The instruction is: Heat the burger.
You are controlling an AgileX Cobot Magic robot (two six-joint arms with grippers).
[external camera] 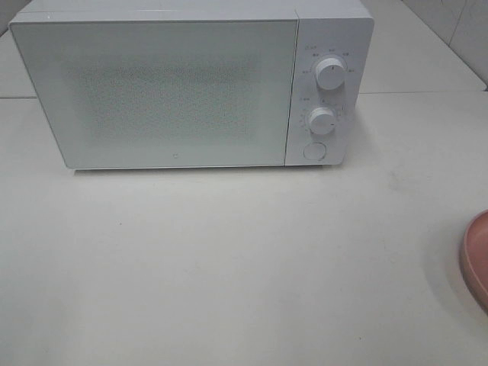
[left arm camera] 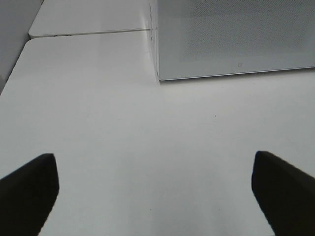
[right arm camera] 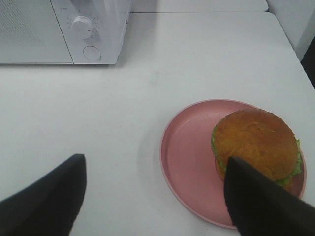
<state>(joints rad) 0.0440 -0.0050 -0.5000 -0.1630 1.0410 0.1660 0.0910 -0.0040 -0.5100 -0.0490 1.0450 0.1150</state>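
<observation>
While the microwave [external camera: 191, 84] stands shut, the white table [external camera: 229, 267] bears a pink plate [external camera: 476, 259].

My fingers [right arm camera: 44, 201] are matte black. The burger [right arm camera: 256, 145] has a golden-brown bun with a green lettuce frill, on a plain pink plate [right arm camera: 189, 147]. The microwave [external camera: 183, 84], upper left of the high view, is white with a fine dotted door, white knobs [external camera: 330, 74] and grey markings. The table [external camera: 229, 259] is off-white.

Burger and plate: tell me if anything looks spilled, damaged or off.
Nothing spilled or damaged. The burger sits upright but off-centre on the pink plate, toward one rim. The microwave door is shut. Both grippers hang open, holding nothing.
</observation>
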